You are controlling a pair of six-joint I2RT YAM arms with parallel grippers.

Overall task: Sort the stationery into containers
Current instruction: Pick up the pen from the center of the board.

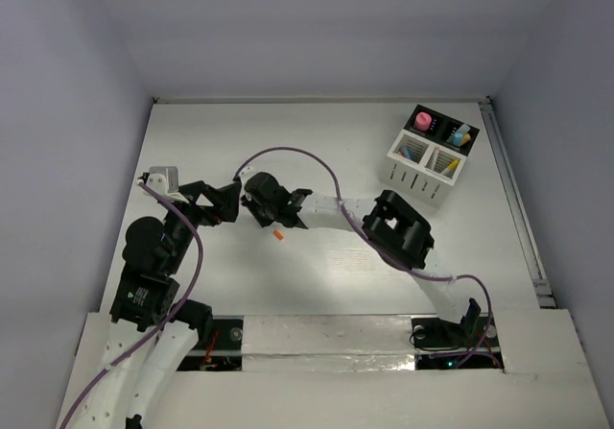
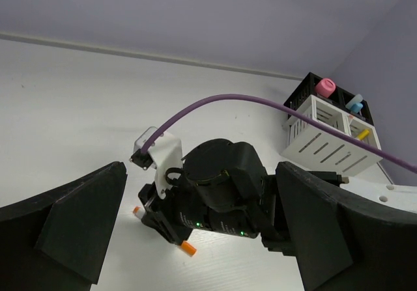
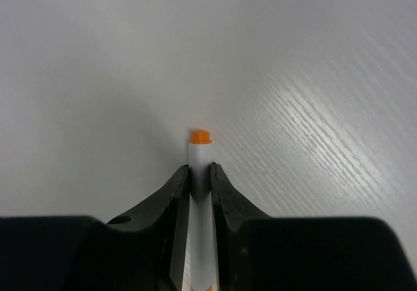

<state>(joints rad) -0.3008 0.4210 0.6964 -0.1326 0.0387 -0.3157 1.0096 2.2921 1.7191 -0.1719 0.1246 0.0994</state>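
My right gripper [image 1: 261, 220] is shut on a thin white stick with orange tips [image 3: 200, 167], low over the table at centre left. One orange tip [image 1: 277, 236] pokes out below it. In the left wrist view the stick's orange ends [image 2: 187, 249] show under the right gripper [image 2: 163, 222]. My left gripper [image 1: 219, 202] is open and empty, its fingers [image 2: 71, 226] spread wide just left of the right gripper. The white slatted organizer [image 1: 422, 173] stands at the back right, with a black section [image 1: 437, 122] behind it. It holds a pink cylinder [image 1: 422, 120], a blue piece [image 1: 462, 131] and yellow pieces [image 1: 449, 165].
A purple cable [image 1: 307, 155] arcs over the right arm. The organizer also shows in the left wrist view [image 2: 322, 138]. A metal rail [image 1: 518, 208] runs along the table's right edge. White walls close the back and sides.
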